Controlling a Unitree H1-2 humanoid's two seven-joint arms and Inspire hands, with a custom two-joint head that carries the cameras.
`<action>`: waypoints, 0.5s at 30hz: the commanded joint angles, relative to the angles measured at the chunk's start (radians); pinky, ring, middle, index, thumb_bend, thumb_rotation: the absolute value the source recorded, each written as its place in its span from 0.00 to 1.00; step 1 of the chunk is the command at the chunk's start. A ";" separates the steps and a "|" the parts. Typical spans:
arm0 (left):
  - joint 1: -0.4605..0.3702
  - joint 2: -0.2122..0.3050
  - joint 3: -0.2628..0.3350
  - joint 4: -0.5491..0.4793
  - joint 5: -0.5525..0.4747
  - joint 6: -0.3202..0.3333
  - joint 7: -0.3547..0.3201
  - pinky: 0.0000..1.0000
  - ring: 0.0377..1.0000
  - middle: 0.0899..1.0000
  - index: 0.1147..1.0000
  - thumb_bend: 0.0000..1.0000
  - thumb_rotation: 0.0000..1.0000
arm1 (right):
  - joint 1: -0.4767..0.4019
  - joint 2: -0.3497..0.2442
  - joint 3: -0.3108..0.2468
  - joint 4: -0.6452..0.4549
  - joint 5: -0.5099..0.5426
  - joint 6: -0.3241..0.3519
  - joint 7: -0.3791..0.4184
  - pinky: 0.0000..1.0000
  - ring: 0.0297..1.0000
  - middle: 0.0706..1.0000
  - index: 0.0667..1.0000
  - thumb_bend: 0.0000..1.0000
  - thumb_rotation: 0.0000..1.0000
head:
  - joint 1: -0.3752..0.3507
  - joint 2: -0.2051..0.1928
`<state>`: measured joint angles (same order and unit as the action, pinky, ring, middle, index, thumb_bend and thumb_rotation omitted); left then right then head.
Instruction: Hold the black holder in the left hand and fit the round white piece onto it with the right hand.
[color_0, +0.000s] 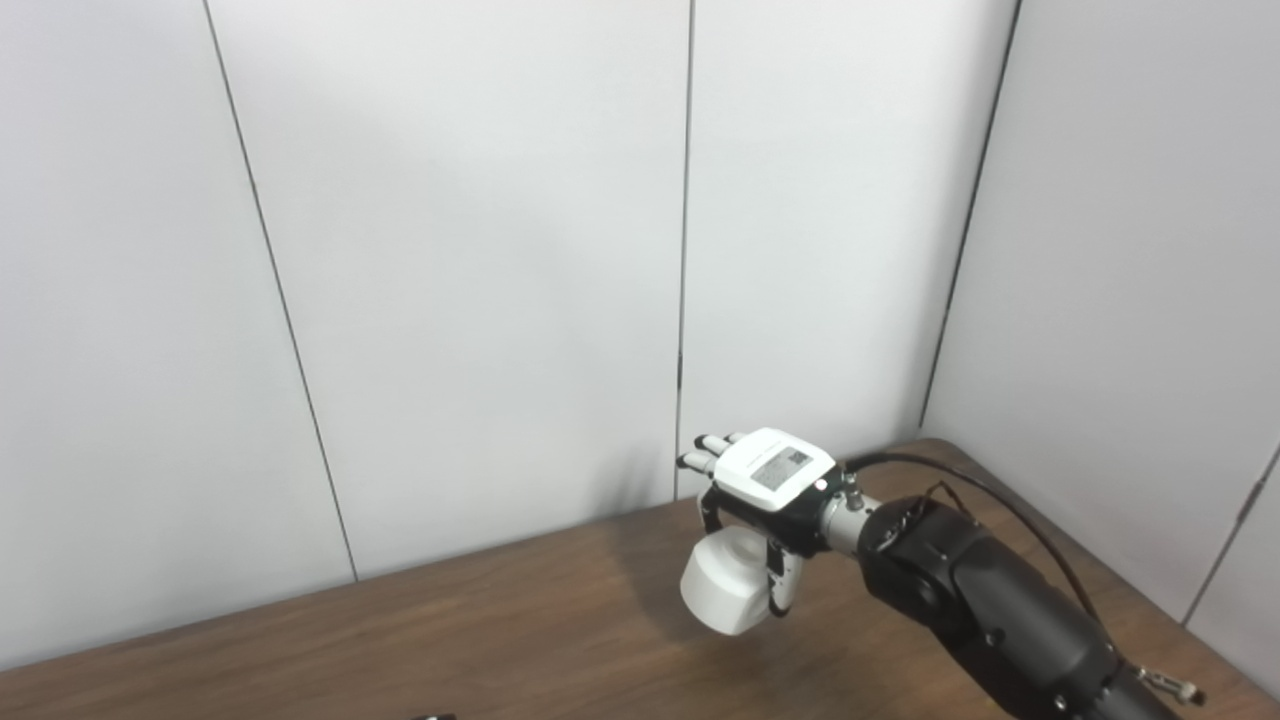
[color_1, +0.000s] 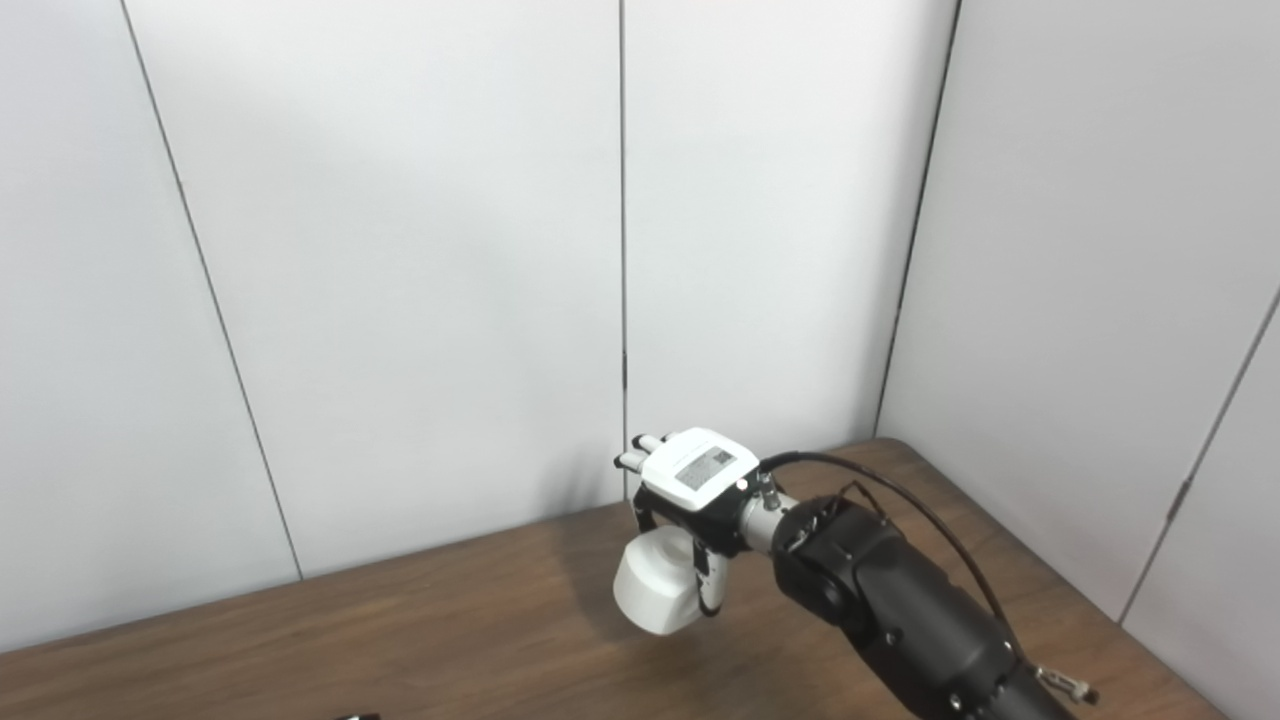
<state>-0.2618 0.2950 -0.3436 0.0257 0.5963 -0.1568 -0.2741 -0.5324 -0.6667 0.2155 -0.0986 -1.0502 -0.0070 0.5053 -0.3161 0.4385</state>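
Desk (color_0: 400, 640): dark brown wood-grain top, set into a corner of pale grey wall panels (color_0: 480, 280); far edge runs along the back panels, rt edge along the side panel. Small dark thing (color_0: 432, 716) at the desk's near edge, cut off by frame bottom, can't tell what it is. Soft shadow on wood nr centre.

Round white piece (color_0: 722, 592) held in right hand (color_0: 770, 490), above table.

You had the right hand (color_0: 768, 490) over the table (color_0: 420, 640), near its far right corner, with the piece (color_0: 722, 582) gripped beneath it. Wall panels (color_0: 480, 260) stood behind and to the right.
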 joint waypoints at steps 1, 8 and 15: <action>-0.031 -0.005 0.010 -0.018 0.010 -0.007 0.033 1.00 0.98 0.96 0.41 0.51 0.04 | -0.028 0.005 -0.034 -0.060 0.006 0.047 0.001 0.94 1.00 0.96 0.45 0.51 0.13 | 0.004 0.006; -0.034 -0.023 0.014 -0.005 0.040 -0.036 0.078 1.00 0.95 0.93 0.41 0.51 0.04 | 0.007 0.094 -0.052 -0.174 0.003 0.132 0.047 0.86 1.00 0.96 0.45 0.51 0.13 | 0.040 0.041; -0.042 -0.023 0.017 -0.007 0.074 -0.023 0.082 1.00 0.97 0.95 0.41 0.51 0.04 | 0.051 0.201 -0.070 -0.234 0.027 0.176 0.028 0.87 1.00 0.98 0.45 0.51 0.13 | 0.077 0.056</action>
<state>-0.2634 0.2722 -0.3377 0.0334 0.6626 -0.1691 -0.2306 -0.4570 -0.4715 0.1725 -0.2875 -1.0339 0.1439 0.5620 -0.2393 0.4939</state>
